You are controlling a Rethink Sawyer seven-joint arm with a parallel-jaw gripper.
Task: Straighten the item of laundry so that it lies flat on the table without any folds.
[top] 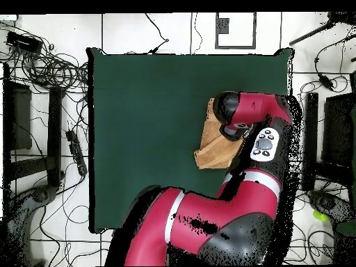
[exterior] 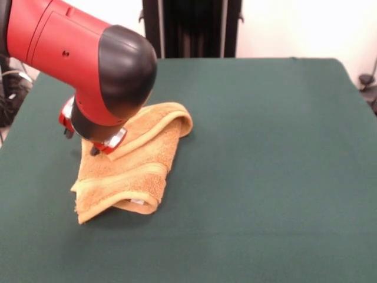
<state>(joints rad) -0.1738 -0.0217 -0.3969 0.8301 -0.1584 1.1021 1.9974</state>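
The towel [exterior: 132, 168] lay left of centre in the front view, folded over on itself on the green table [exterior: 265, 177], with a doubled woven band along its near edge and a small white label peeking out beneath that fold. Its far end curled up into a rounded hump just beside the gripper. The red and black arm came down from above, its bulky black elbow joint hanging over the towel's far part, and the gripper [exterior: 94, 147] reached down to the cloth at the towel's far left part. Two dark fingertips, set wide apart, each on a silver-red piece, showed there; whether the fingers were pinching any cloth could not be told.

The overhead view showed the towel [top: 212, 146] as a tan wedge under the arm, near one side edge of the table [top: 153, 125], and the arm bending back on itself above it. The gripper itself was hidden there by the arm's wrist.
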